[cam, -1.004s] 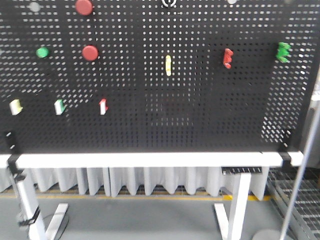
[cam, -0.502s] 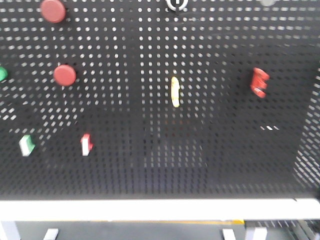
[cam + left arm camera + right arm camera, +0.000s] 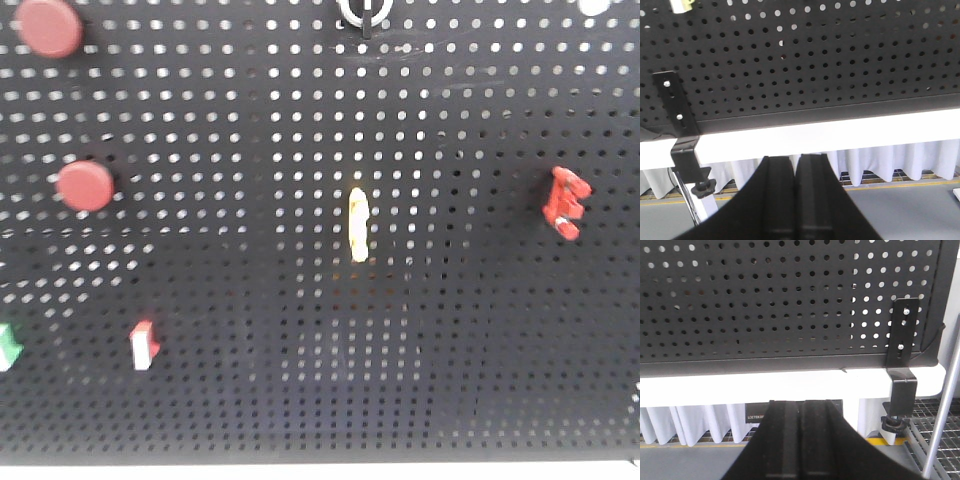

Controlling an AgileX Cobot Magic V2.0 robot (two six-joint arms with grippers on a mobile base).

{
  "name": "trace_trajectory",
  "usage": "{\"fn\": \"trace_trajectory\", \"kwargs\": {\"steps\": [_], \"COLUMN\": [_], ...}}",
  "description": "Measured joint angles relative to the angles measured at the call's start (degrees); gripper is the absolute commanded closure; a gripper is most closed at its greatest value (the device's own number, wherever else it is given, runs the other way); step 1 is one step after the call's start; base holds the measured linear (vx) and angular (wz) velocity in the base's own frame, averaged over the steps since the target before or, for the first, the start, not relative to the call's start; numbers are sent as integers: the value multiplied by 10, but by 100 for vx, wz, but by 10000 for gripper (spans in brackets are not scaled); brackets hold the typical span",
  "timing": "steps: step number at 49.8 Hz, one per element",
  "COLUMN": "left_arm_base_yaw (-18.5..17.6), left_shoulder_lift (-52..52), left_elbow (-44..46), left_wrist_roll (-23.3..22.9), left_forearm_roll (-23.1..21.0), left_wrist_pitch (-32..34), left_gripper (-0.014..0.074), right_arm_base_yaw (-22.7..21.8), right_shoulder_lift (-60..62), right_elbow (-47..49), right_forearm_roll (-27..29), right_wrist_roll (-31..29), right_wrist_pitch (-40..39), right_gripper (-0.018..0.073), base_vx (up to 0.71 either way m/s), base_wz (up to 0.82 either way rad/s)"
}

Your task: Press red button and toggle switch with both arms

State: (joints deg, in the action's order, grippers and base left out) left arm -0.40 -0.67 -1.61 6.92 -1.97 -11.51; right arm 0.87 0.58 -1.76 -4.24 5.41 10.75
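Camera closed in on the pegboard (image 3: 300,120), pushing red button (image 3: 84,186) out to 9 o'clock and red toggle switch (image 3: 566,201) to 3 o'clock; left fingers (image 3: 777,180) and right fingers (image 3: 785,425) stayed together, nothing pressed yet.

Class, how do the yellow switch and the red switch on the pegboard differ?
The yellow switch is a slim upright oval; the red switch is blockier, notched and tilted. The yellow switch sits near the picture's middle; the red switch is further right, slightly higher. Both sit on the black pegboard.
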Motion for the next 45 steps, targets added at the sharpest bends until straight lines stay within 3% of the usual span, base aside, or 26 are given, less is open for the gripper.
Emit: {"fn": "trace_trajectory", "kwargs": {"steps": [28, 35, 45], "left_arm_base_yaw": [0, 0, 0], "left_shoulder_lift": [0, 0, 0], "left_elbow": [0, 0, 0], "left_wrist_roll": [0, 0, 0], "left_forearm_roll": [0, 0, -1], "left_wrist_pitch": [0, 0, 35], "left_gripper": [595, 595, 595], "right_arm_base_yaw": [0, 0, 0], "right_shoulder_lift": [0, 0, 0], "right_elbow": [0, 0, 0], "right_forearm_roll": [0, -54, -67], "right_wrist_roll": [0, -54, -54], "right_wrist_pitch": [0, -4, -59], "right_gripper": [563, 563, 563], "base_vx": [1, 0, 0], "base_wz": [0, 0, 0]}}
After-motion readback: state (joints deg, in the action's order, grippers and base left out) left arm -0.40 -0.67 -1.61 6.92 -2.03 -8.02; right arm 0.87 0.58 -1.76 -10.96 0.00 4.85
